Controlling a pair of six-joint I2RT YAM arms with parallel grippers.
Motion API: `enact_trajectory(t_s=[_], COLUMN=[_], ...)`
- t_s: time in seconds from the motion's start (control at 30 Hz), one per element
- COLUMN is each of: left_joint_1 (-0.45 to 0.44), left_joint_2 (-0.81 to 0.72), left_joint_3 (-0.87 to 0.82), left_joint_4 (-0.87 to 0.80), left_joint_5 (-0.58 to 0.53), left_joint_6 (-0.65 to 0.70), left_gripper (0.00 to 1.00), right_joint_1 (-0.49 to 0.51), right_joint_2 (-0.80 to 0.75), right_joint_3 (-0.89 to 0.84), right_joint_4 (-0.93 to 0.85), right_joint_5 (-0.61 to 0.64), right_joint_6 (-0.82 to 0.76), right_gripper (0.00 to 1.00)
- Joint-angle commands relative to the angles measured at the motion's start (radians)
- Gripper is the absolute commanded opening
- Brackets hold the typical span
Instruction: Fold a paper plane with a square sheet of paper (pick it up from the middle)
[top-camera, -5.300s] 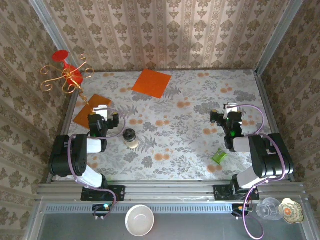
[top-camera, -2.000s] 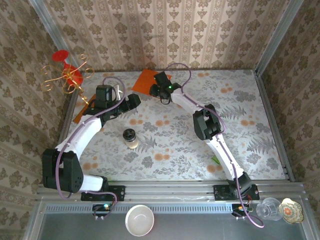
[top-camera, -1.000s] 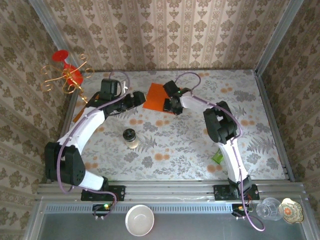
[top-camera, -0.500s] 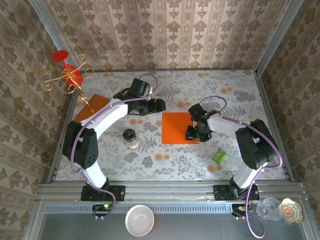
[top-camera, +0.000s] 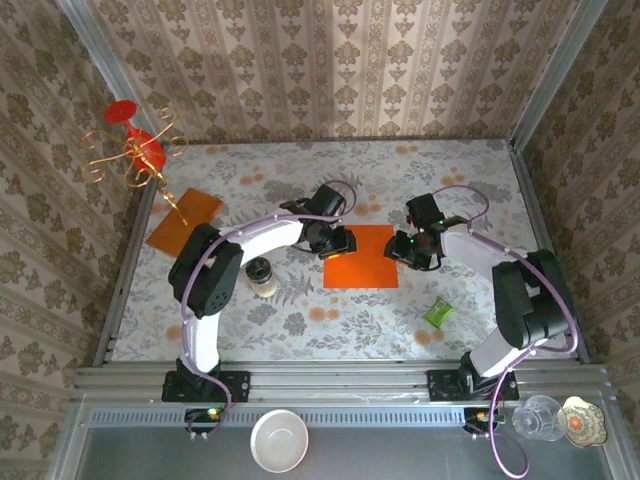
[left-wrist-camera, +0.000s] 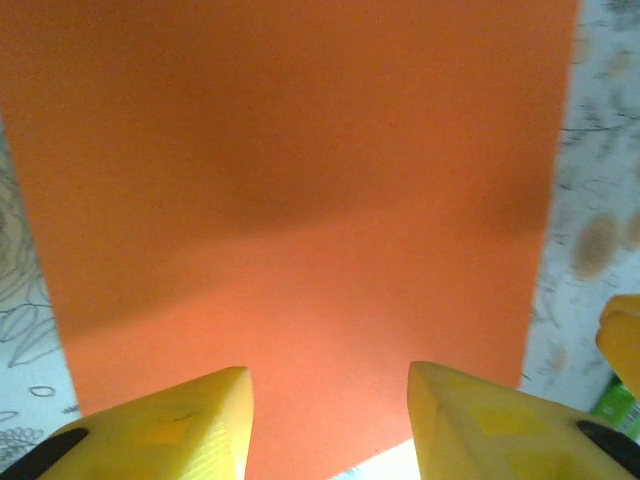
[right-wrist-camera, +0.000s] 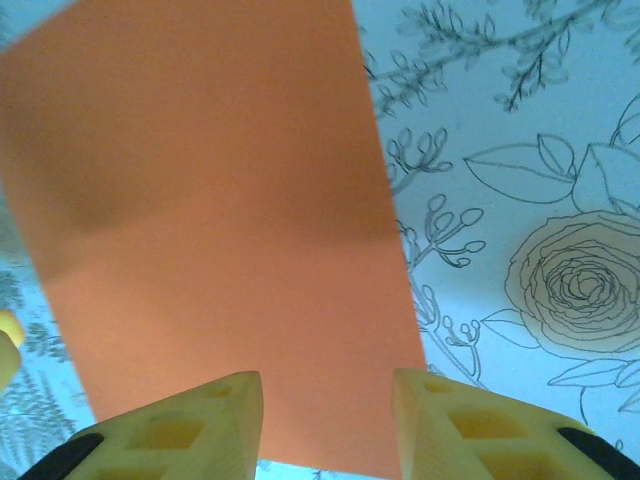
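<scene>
The square sheet of paper (top-camera: 362, 258) now lies flat and uncreased at the middle of the table (top-camera: 480, 190). A few seconds ago it lay at the far edge, so it has been pulled into the working area between the two arms. In the last half second the sheet has hardly shifted. What has changed is the left gripper (top-camera: 337, 243): it was well clear of the paper, up and to the left, and has come down onto the sheet's far left corner. The right gripper (top-camera: 408, 250) sits at the right edge, slightly farther back along it than before. In the left wrist view the yellow fingers (left-wrist-camera: 190, 420) stand partly apart, narrower than a moment ago, with the paper's near edge between them and nothing pinched. In the right wrist view the fingers (right-wrist-camera: 200, 420) are likewise partly apart over the sheet's edge. Whether the tips of either gripper press on the paper cannot be told. With an arm at each side and the sheet centred, positioning looks finished, and the first fold appears to be the step at hand; no crease shows yet. The duller amber sheet (top-camera: 183, 220) stays untouched at the left.
</scene>
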Motion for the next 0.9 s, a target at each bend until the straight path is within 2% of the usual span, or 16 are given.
enact_trajectory(t_s=[0.0, 0.17, 0.57, 0.87], left_joint_1=[0.015, 0.043, 0.056, 0.061], left_joint_2=[0.011, 0.044, 0.098, 0.106], left_joint_3=[0.008, -0.004, -0.026, -0.094], left_joint_4=[-0.011, 0.014, 0.021, 0.055], left_joint_5=[-0.061, -0.03, -0.01, 0.001], left_joint_6=[-0.027, -0.032, -0.035, -0.059], left_gripper=[0.44, 0.31, 0.23, 0.17], right_joint_1=[-0.003, -0.002, -0.003, 0.01], right_joint_2=[0.055, 0.122, 0.22, 0.259], right_joint_3=[0.045, 0.089, 0.121, 0.086], right_joint_4=[-0.013, -0.004, 0.01, 0.09], right_joint_5=[-0.038, -0.056, -0.056, -0.159], right_joint_6=[-0.035, -0.047, -0.054, -0.003], right_gripper=[0.39, 0.35, 0.33, 0.34])
